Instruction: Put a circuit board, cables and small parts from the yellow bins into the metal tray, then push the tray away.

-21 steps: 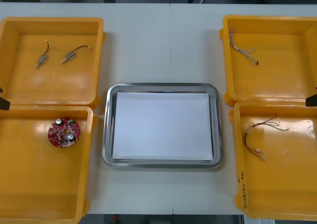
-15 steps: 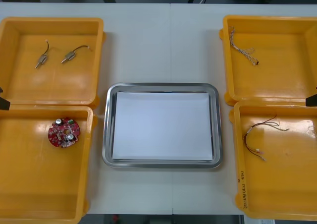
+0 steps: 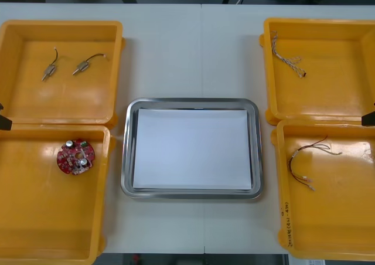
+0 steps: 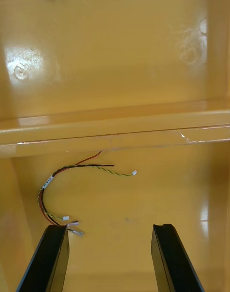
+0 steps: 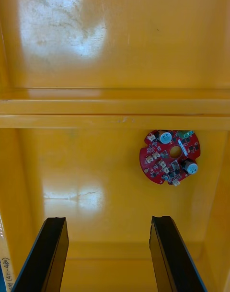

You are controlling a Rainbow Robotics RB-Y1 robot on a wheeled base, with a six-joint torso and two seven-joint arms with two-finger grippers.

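Left gripper (image 5: 108, 220): fingers spread, nothing between them, hanging over the near left bin (image 5: 72, 177). The board (image 5: 170, 157) lies flat on the bin floor ahead of one finger, not ahead of the gap, and close to the wall shared with the far left bin (image 3: 58, 101).

Right gripper (image 4: 110, 227): also spread and empty, over the near right bin (image 4: 167, 186). The red-yellow cable (image 4: 86, 166) curls ahead of one finger, with its connector ends almost at that fingertip.

The tray (image 3: 190, 102) sits between my two grippers, white inside, nothing in it. Further out, two small parts (image 3: 48, 71) are in the far left bin and the twisted cable (image 3: 287, 58) is in the far right bin (image 3: 328, 95).

My read: step one, nothing loaded yet, both arms staged for a first pick.

Next for the left gripper: sidestep until the board is centred in the gap, drop to the floor and pinch across the rim. The board is thin and flat, so I expect the fingers to need near-floor contact. The right gripper needs the same sidestep, then closes on the cable's bundled stretch, not the loose ends.
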